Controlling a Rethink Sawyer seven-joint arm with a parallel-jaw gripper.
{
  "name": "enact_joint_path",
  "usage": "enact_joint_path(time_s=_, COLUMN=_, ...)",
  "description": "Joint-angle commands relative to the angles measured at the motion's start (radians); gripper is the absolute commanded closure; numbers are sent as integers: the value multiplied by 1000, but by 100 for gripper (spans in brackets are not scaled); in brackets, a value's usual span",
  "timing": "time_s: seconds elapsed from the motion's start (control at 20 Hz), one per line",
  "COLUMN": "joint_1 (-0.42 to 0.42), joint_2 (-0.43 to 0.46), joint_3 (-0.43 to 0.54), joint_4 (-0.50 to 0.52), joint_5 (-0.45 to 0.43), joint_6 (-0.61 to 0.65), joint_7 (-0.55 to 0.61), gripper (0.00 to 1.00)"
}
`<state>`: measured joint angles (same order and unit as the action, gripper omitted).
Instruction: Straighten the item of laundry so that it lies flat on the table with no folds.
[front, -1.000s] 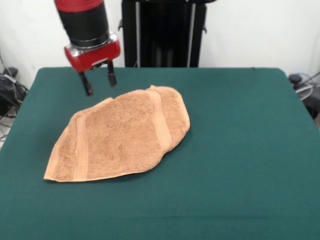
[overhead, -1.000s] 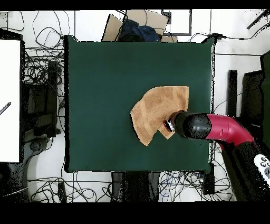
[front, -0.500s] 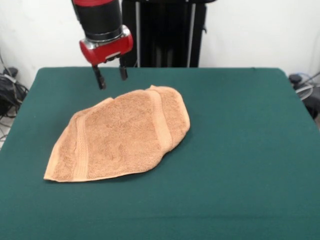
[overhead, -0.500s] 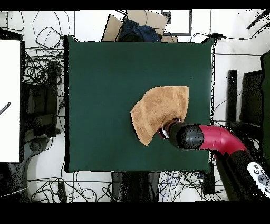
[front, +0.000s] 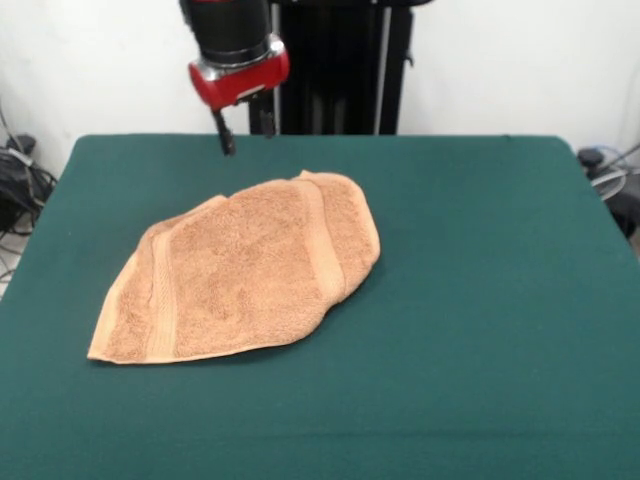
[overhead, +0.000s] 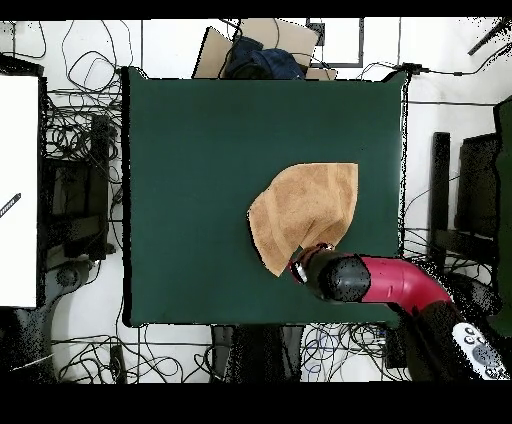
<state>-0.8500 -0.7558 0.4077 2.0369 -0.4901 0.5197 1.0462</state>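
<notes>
The claw (front: 243, 133) hangs spread and empty beyond the towel (front: 245, 268); it should drop to the doubled-over edge by the woven band (front: 325, 240), pinch only the top layer, peel outward across the surface (front: 480, 300).

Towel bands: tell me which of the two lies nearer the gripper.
The band running across the folded, rounded end of the towel; the other band sits by the flat corner, farther from the gripper.

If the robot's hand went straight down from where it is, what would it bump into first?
Probably the green table, just behind the towel. The open hand hangs near the towel's back edge, so depth is unclear.
</notes>
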Motion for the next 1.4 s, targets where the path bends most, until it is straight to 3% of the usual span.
enact_joint_path(time_s=0.05, joint_1=79, joint_2=-52, joint_3=-93, joint_4=162, joint_5=66, joint_6=-150, joint_7=365, gripper=0)
enact_joint_path(time_s=0.8, joint_1=110, joint_2=-32, joint_3=-153, joint_4=198, joint_5=135, joint_6=-207, joint_7=328, gripper=0)
enact_joint_path(time_s=1.0, joint_1=160, joint_2=-7, joint_3=-178, joint_4=152, joint_5=126, joint_6=-209, joint_7=328, gripper=0)
enact_joint_path(time_s=1.2, joint_1=197, joint_2=-51, joint_3=-139, joint_4=145, joint_5=158, joint_6=-229, joint_7=325, gripper=0)
enact_joint_path(time_s=1.4, joint_1=308, joint_2=-69, joint_3=-221, joint_4=145, joint_5=216, joint_6=-292, joint_7=442, gripper=0)
